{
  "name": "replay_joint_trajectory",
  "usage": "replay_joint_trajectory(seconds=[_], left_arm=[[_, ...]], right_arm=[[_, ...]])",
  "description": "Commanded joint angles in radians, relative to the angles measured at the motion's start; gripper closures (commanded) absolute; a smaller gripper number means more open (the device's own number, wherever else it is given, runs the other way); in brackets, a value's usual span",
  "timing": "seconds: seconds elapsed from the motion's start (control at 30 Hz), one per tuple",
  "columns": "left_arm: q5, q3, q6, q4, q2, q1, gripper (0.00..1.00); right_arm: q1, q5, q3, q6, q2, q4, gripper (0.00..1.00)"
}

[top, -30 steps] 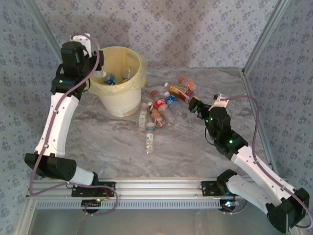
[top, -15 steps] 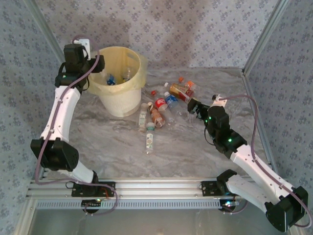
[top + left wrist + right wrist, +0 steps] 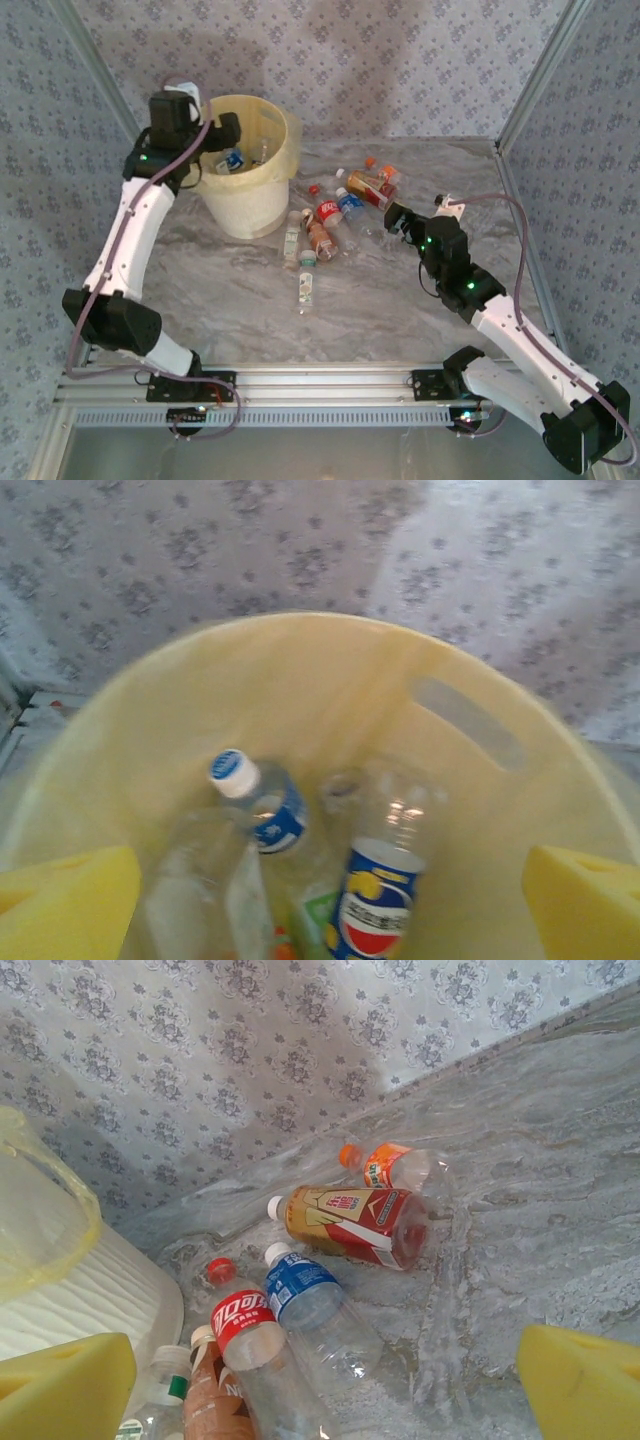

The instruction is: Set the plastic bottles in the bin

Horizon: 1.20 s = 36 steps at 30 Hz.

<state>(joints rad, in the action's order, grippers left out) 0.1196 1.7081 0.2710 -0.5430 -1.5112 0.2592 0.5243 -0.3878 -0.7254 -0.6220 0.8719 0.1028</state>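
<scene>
Hovering the left hand (image 3: 224, 136) over the bin (image 3: 262, 205), pads (image 3: 62, 905) wide apart and empty, a few bottles (image 3: 270, 810) lying inside. Aiming the right hand (image 3: 397, 214), likewise spread and empty, at the heap of bottles (image 3: 325, 220) on the desk (image 3: 230, 290) beside the bin. Likely next: lower onto one, clamp across its body, lift clear.

A round cream-yellow plastic bin (image 3: 243, 205) lined with a translucent bag stands at the back left of the marbled grey tabletop (image 3: 215, 290). The left end effector (image 3: 223, 134) hangs over its near-left rim, above a blue-labelled bottle (image 3: 232, 160) lying inside. Just right of the bin lies a cluster of small clear plastic bottles (image 3: 335, 212) with red, blue and orange labels. One green-labelled bottle (image 3: 306, 289) lies apart, nearer the arms. The right end effector (image 3: 394, 214) sits near the cluster's right edge.
</scene>
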Motion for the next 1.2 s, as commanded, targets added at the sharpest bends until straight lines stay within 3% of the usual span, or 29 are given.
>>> replay_joint_trajectory(seconds=[0.0, 0.17, 0.33, 0.6, 0.87, 1.17], left_arm=[[0.162, -0.078, 0.073, -0.020, 0.093, 0.146, 0.02], [0.282, -0.259, 0.212, -0.037, 0.155, 0.341, 0.02], [0.354, -0.410, 0.312, -0.094, 0.196, 0.461, 0.02], [0.120, -0.691, 0.446, -0.010, 0.234, 0.568, 0.02], [0.057, -0.633, 0.347, -0.103, 0.049, 0.633, 0.02], [0.074, -0.575, 0.348, -0.175, -0.134, 0.676, 0.02]], right_arm=[[-0.010, 0.022, -0.024, -0.030, 0.002, 0.024, 0.00], [-0.018, 0.026, -0.026, -0.033, -0.002, 0.047, 0.00], [-0.024, 0.034, -0.008, -0.044, -0.008, 0.027, 0.00], [-0.038, 0.070, 0.007, -0.042, 0.003, 0.009, 0.00], [-0.049, 0.067, 0.008, -0.045, 0.007, 0.016, 0.00], [-0.059, 0.072, 0.003, -0.043, 0.001, 0.047, 0.00]])
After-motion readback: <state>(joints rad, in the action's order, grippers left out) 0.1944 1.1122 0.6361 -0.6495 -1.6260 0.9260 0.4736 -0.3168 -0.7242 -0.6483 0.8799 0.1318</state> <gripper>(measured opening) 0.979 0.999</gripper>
